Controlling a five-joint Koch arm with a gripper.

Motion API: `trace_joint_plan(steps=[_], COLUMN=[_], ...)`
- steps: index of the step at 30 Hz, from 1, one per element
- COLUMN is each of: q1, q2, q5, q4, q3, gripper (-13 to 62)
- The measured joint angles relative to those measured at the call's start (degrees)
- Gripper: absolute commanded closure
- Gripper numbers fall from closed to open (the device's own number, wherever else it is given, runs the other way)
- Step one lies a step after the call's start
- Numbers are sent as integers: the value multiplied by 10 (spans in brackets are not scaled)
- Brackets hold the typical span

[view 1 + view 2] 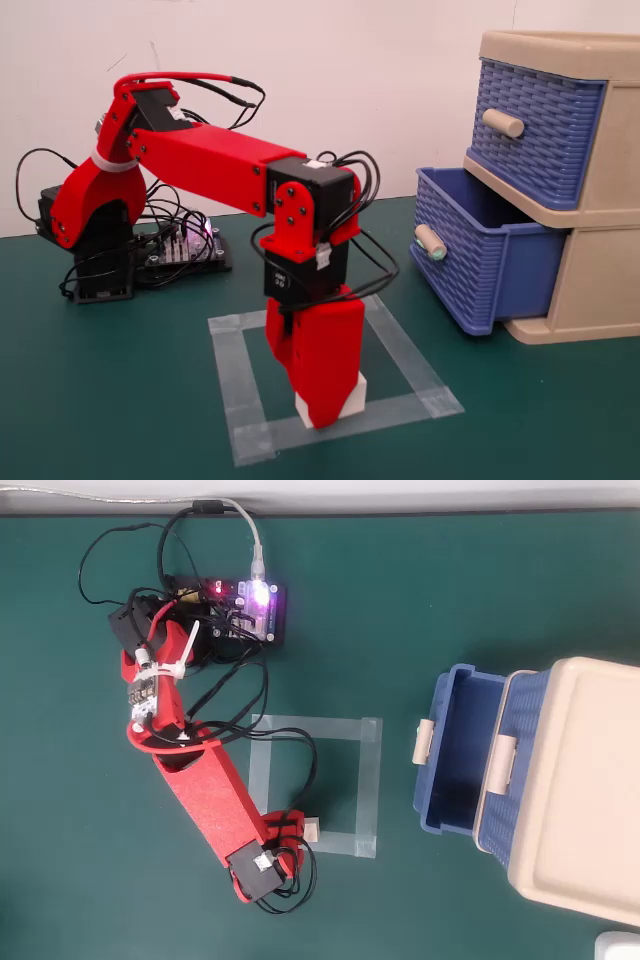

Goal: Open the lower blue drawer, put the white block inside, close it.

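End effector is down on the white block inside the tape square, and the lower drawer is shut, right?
Not quite: the lower drawer is pulled open, as both the fixed and overhead views show. The end effector is indeed down on the white block inside the tape square.

Lower blue drawer [470, 262]: blue woven-texture plastic, pulled well out of beige cabinet, open & empty per overhead view [452, 752]. Beige knob w/ pale green ends on its front. White block [352, 392]: small white brick on green mat, mostly hidden, only a corner shows; overhead view [312, 830] shows a sliver at near edge of taped square, well apart from drawer.
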Motion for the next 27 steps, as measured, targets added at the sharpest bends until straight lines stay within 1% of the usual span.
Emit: trace_joint_plan(steps=[3,5,7,8,11,14,16,17,20,25,26,27], q1=[-5,-11,-30,-47,-156,-242,-314,-330,-350,-349,-349,-349], q2=[18,55,116,135,180,178,155,142,86,56,54,53], q5=[-10,-22,-37,-45,-62,-65,-66,-66,-70,-91,-91,-92], q4=[39,63,83,87,94,74,10,-16,-123,-158,-161,-166], q3=[-6,-33,-75,-90,-149,-219,-252,-258,-263,-263,-263,-263], gripper=[576,575,576,576,576,576,575,575,575,566,517,428])
